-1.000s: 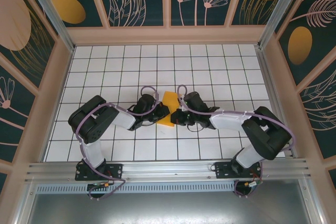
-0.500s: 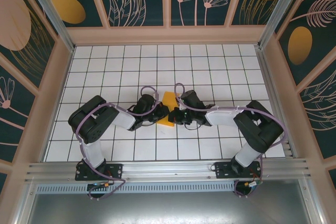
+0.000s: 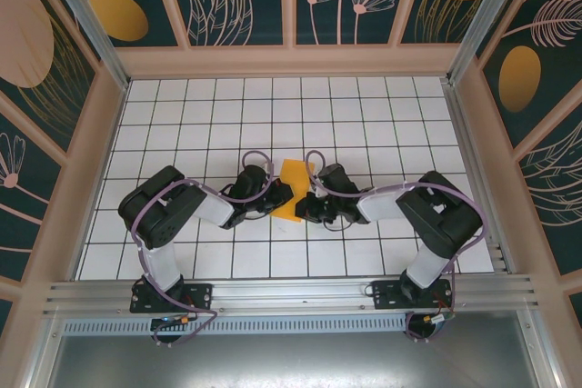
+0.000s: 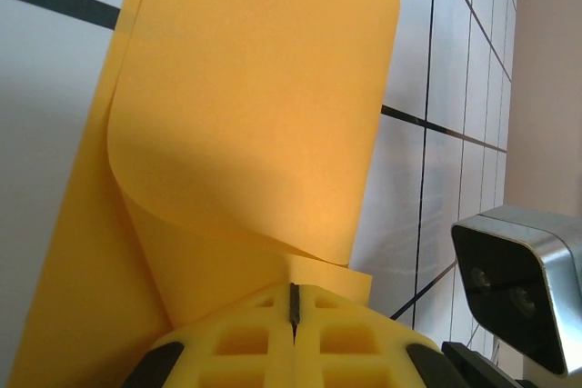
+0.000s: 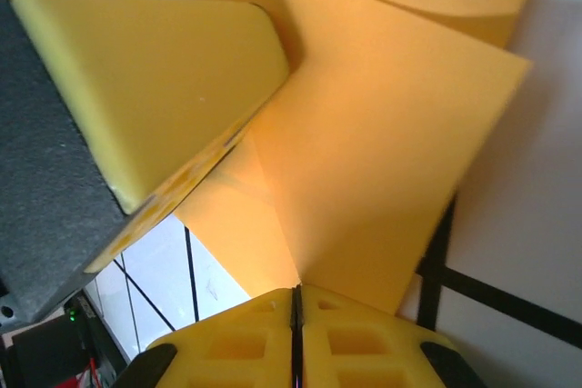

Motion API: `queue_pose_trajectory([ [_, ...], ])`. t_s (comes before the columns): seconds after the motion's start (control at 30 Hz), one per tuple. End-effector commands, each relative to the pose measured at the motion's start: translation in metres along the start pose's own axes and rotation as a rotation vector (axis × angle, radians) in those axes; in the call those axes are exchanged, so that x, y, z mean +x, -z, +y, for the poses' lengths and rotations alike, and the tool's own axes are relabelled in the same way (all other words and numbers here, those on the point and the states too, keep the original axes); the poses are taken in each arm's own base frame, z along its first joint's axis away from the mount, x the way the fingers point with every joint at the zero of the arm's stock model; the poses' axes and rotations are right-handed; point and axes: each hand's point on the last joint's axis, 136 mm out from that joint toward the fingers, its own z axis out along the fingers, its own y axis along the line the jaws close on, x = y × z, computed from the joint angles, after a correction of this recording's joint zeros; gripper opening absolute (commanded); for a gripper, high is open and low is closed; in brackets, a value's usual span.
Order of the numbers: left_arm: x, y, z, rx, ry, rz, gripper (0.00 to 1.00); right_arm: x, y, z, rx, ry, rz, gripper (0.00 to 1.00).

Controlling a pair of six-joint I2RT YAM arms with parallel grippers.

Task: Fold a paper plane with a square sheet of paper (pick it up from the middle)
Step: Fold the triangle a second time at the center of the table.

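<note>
On your tiled surface (image 3: 182, 115), left fingers (image 4: 238, 338) and right fingers (image 5: 356, 344) both clamp the curled, folded sheet of paper (image 4: 255, 106).

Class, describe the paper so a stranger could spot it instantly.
Find the white gridded table; near its middle the left gripper and right gripper meet. Both pinch the square sheet of paper, orange-yellow and curled over, unlike the black arms beside it.
</note>
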Motion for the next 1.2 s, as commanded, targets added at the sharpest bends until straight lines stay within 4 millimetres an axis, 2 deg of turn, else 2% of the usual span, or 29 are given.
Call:
queue_pose_trajectory([
  [0.0, 0.014, 0.002, 0.043, -0.134, 0.053, 0.027, 0.00, 0.025, 0.002, -0.024, 0.056, -0.071, 0.084, 0.13],
  [0.13, 0.015, 0.001, 0.046, -0.145, 0.062, 0.025, 0.00, 0.036, 0.008, -0.024, 0.037, -0.077, 0.104, 0.13],
  [0.27, 0.014, 0.002, 0.048, -0.147, 0.064, 0.021, 0.00, 0.053, 0.012, -0.045, 0.098, -0.117, 0.129, 0.12],
  [0.37, 0.015, 0.002, 0.047, -0.142, 0.064, 0.021, 0.00, 0.057, 0.018, -0.043, 0.096, -0.108, 0.125, 0.12],
  [0.43, 0.015, 0.002, 0.047, -0.138, 0.063, 0.022, 0.00, 0.048, 0.024, -0.030, 0.082, -0.082, 0.098, 0.11],
  [0.57, 0.015, 0.002, 0.045, -0.130, 0.062, 0.023, 0.00, 0.012, 0.043, 0.004, 0.054, -0.022, -0.049, 0.08],
  [0.63, 0.015, 0.002, 0.044, -0.127, 0.061, 0.022, 0.00, -0.001, 0.047, 0.021, 0.008, -0.022, -0.088, 0.02],
  [0.73, 0.015, 0.002, 0.042, -0.121, 0.057, 0.023, 0.00, -0.009, 0.037, 0.039, -0.057, -0.023, -0.057, 0.01],
  [0.8, 0.014, 0.001, 0.041, -0.115, 0.055, 0.023, 0.00, -0.014, 0.025, 0.040, -0.040, -0.040, -0.040, 0.00],
  [0.93, 0.014, 0.001, 0.039, -0.108, 0.054, 0.024, 0.00, -0.018, 0.006, 0.027, 0.009, -0.077, -0.015, 0.00],
  [1.0, 0.013, 0.002, 0.037, -0.101, 0.048, 0.022, 0.00, -0.018, 0.000, 0.012, 0.063, -0.102, -0.011, 0.00],
  [1.17, 0.013, 0.002, 0.031, -0.073, 0.036, 0.021, 0.00, 0.004, -0.010, -0.028, 0.168, -0.143, 0.054, 0.00],
])
